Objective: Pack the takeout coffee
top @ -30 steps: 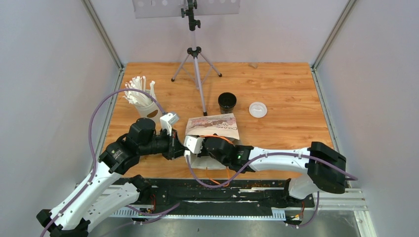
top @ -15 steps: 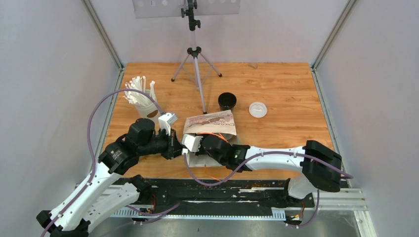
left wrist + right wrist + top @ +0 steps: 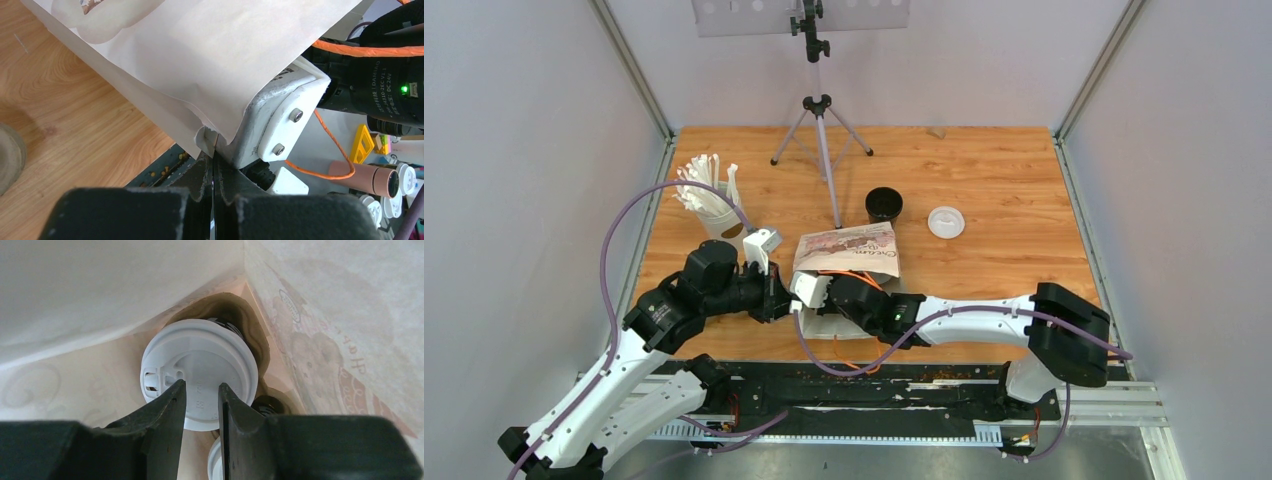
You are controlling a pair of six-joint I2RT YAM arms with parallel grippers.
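A white printed paper bag [image 3: 849, 252] lies on the wooden table [image 3: 1004, 170]. My left gripper [image 3: 214, 150] is shut on the torn edge of the bag's mouth [image 3: 210, 55]. My right gripper [image 3: 201, 385] reaches inside the bag [image 3: 325, 300], jaws a little apart and empty, just short of a white-lidded cup [image 3: 200, 365] seated in the brown carrier [image 3: 250, 325]. A second lid [image 3: 215, 462] and a black cup [image 3: 267, 404] show below it. In the top view the bag hides the right fingers. An open black cup [image 3: 884, 205] and a loose white lid [image 3: 946, 221] sit behind the bag.
A white cup of straws [image 3: 709, 205] stands at the left, close to my left arm. A camera tripod [image 3: 822, 130] stands at the back centre, one leg reaching toward the bag. The right arm's white wrist housing [image 3: 280, 115] presses against the bag beside my left fingers.
My right arm has moved only slightly left, and the bag has shifted slightly left with it. My left gripper has kept its hold.
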